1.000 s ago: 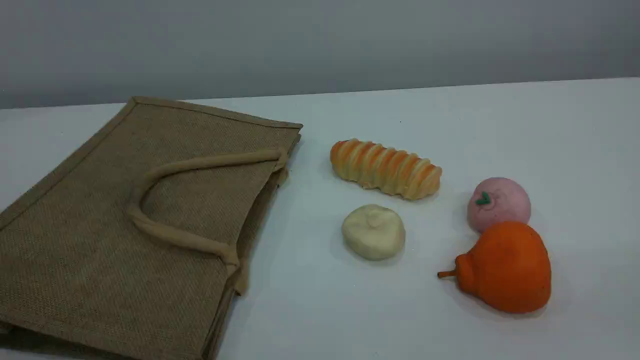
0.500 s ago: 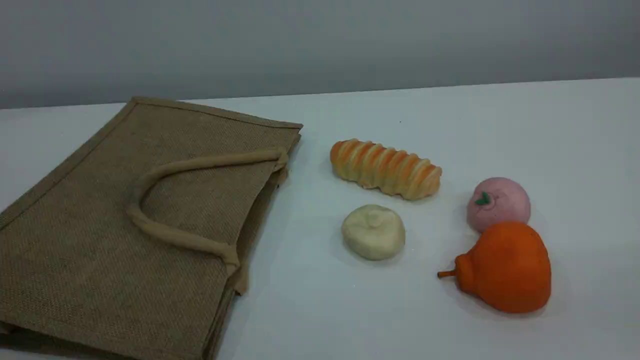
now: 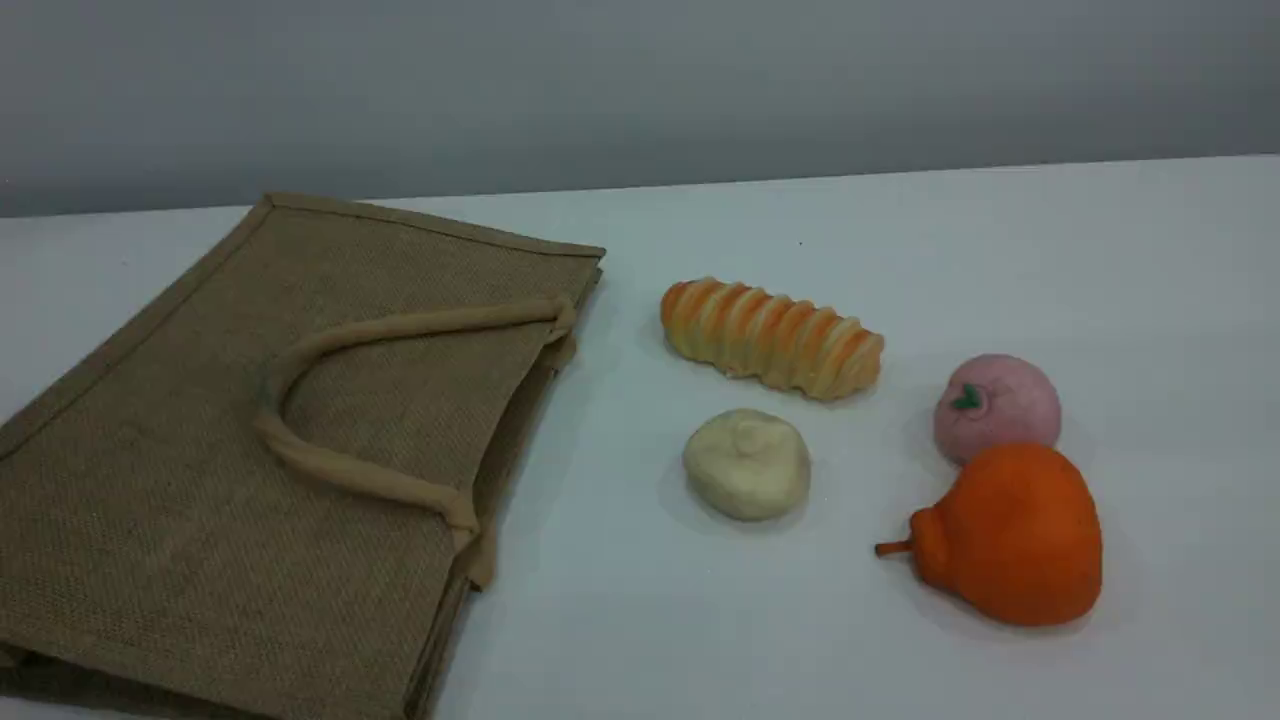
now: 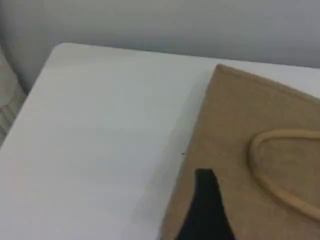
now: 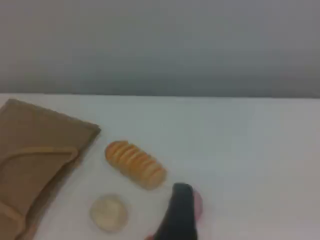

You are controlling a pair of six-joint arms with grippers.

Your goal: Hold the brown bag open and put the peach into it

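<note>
The brown bag [image 3: 250, 480] lies flat and closed on the left of the white table, its beige handle [image 3: 330, 470] looped on top. The pale pink peach [image 3: 997, 405] rests on the right, touching the orange pear in front of it. Neither arm shows in the scene view. In the left wrist view a dark fingertip [image 4: 205, 205] hovers over the bag [image 4: 250, 150] near its left edge. In the right wrist view a dark fingertip [image 5: 180, 212] covers most of the peach [image 5: 199, 204]. Both grippers hold nothing.
A striped bread roll [image 3: 770, 338] lies mid-table, with a cream-white bun [image 3: 746, 464] in front of it. The orange pear [image 3: 1010, 535] sits close against the peach. The table's left edge [image 4: 30, 100] runs well left of the bag. A grey wall stands behind.
</note>
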